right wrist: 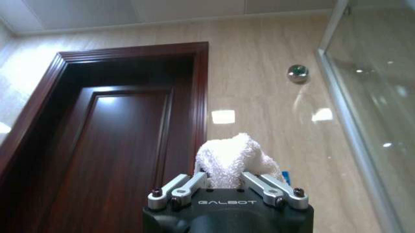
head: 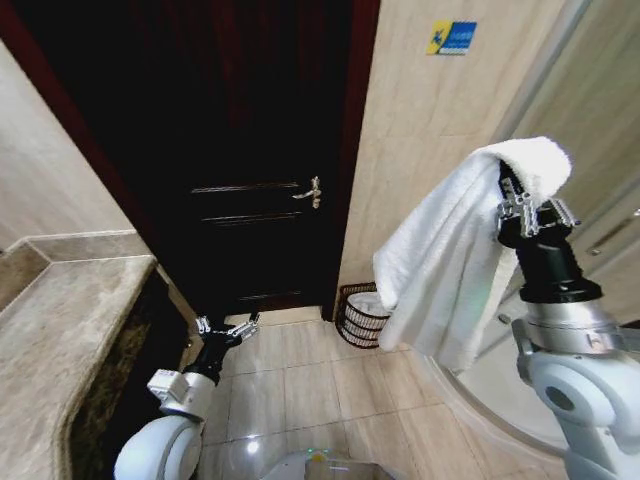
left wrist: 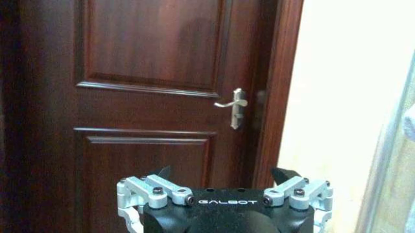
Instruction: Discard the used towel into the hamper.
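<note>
The right gripper (head: 533,212) is raised high on the robot's right side, pointing upward, with its fingers clamped on a fold of the white towel (head: 455,255); in the right wrist view a tuft of the terry cloth (right wrist: 230,165) pokes up between the two closed-in fingers. Held from near its top like this, the towel drapes over and down the inner side of the arm in one long sheet, which by my judgement keeps it clear of the tiled floor (head: 300,390) and lets it hang free for a drop. The towel looks thick and fluffy, plain white, bunched at the pinch and widening into soft folds lower down; its lower edge hangs in front of the hamper (head: 358,316) as seen from the head camera. The hamper stands on the floor against the beige wall (head: 420,120), just beside the dark wooden door (head: 250,180) on its frame side: a small round dark wire basket with an open weave, something pale already visible inside, though what it is cannot be told. The towel is well above and apart from it, so the discard is not yet done. The left gripper (head: 227,328) sits low by the robot's left side, near the edge of the stone surface (head: 70,330), its fingers spread wide and empty, facing the door and its metal handle (left wrist: 234,106).
</note>
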Available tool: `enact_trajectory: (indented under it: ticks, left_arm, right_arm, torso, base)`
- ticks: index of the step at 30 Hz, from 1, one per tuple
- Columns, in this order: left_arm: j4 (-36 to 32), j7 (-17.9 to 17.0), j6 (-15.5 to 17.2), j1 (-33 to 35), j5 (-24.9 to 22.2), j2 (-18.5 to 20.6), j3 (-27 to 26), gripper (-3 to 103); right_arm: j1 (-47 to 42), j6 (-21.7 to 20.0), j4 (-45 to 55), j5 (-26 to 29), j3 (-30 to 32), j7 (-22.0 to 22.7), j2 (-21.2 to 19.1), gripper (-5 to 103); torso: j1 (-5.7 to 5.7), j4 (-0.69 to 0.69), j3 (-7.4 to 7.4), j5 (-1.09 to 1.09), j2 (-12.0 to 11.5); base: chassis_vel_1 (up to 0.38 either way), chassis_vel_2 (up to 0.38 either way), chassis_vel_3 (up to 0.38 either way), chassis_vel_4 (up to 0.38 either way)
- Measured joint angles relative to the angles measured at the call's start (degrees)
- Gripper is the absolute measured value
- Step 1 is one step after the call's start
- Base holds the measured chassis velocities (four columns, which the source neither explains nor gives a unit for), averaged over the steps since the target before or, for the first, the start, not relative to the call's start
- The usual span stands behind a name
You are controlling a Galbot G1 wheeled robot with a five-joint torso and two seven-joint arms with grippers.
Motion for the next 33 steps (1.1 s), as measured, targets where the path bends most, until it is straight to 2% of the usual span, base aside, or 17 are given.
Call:
enact_trajectory:
  ticks: [2, 6, 12, 19, 33]
  left_arm:
    - [0.0, 0.0, 0.0, 0.0, 0.0, 0.0, 0.0, 100]
    - [0.0, 0.0, 0.0, 0.0, 0.0, 0.0, 0.0, 100]
    - [0.0, 0.0, 0.0, 0.0, 0.0, 0.0, 0.0, 100]
    - [0.0, 0.0, 0.0, 0.0, 0.0, 0.0, 0.0, 100]
    - [0.0, 0.0, 0.0, 0.0, 0.0, 0.0, 0.0, 100]
  right_arm:
    - [-0.1, 0.0, 0.0, 0.0, 0.0, 0.0, 0.0, 10]
    - [-0.2, 0.1, 0.0, -0.2, 0.1, 0.0, 0.0, 10]
    - [0.0, 0.5, 0.0, 0.1, -0.7, 0.0, 0.1, 10]
    - [1.4, 2.9, 0.0, 1.1, -2.0, 0.9, 0.2, 10]
    - [0.7, 2.0, -0.9, 0.0, -1.4, -0.7, 1.0, 10]
  torso:
    - [0.0, -0.02, 0.0, 0.01, 0.0]
    - [0.0, 0.05, 0.0, -0.02, 0.0]
    - [0.0, 0.02, 0.0, -0.01, 0.0]
    - [0.0, 0.02, 0.0, -0.01, 0.0]
    - [-0.02, 0.01, -0.01, -0.01, 0.0]
  base:
    - [-0.031, -0.034, -0.026, -0.018]
    - [0.0, 0.0, 0.0, 0.0]
    - [0.0, 0.0, 0.0, 0.0]
    - [0.0, 0.0, 0.0, 0.0]
    - [-0.009, 0.014, 0.013, -0.011]
